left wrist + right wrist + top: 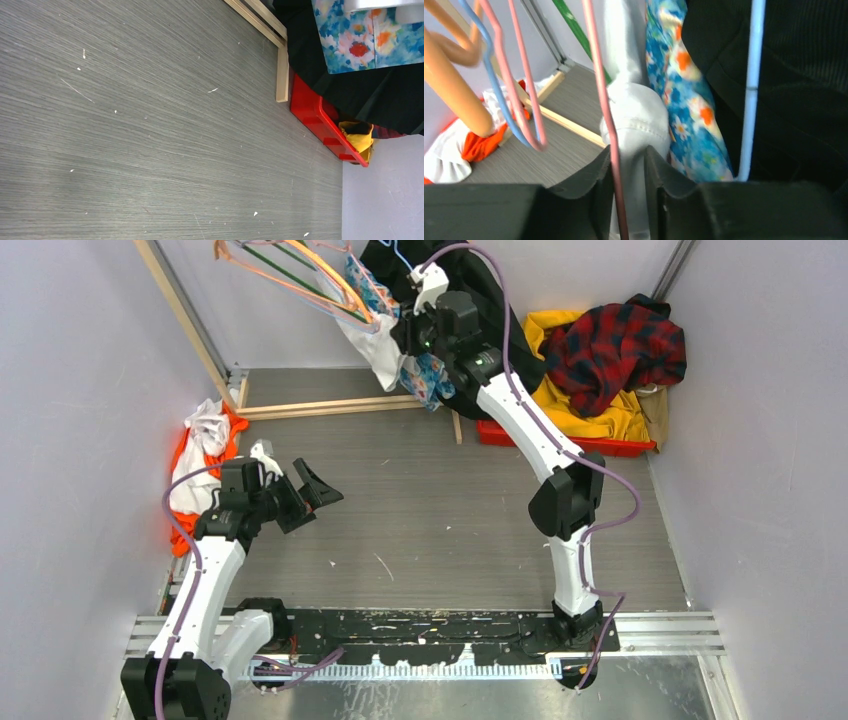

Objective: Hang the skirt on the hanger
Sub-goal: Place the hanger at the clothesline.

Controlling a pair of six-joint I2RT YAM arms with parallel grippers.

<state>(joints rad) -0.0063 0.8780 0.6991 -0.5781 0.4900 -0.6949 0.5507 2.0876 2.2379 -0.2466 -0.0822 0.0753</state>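
**SKIRT HANDLING AND BIN CONTENTS**

**Location.** The skirt (428,378) hangs at 12 o'clock, off the tabletop (430,520), between the white garment (380,352) and the black coat (799,100). I cannot tell whether it is seated on any hanger.

**End effector state.** My right end effector (629,170) is raised into the hanger cluster. Its jaws stand narrowly apart, with the wire of the pink hanger (599,90) and a fold of the white garment between them. I cannot tell whether they clamp firmly. My left end effector (308,502) is spread wide and holds nothing, low at 9 o'clock.

**Handling.** I judge the skirt light, thin and limp: it will sag, bunch and slide on smooth wire. Take hold at the upper edge, pinching a single layer clear of the white garment. A grip on the hem would leave the waist dangling.

**Containers.** The red bin (560,443) at 2 o'clock holds a yellow garment (590,412) with a plaid garment (615,345) heaped on top. No skirt fabric lies in it.
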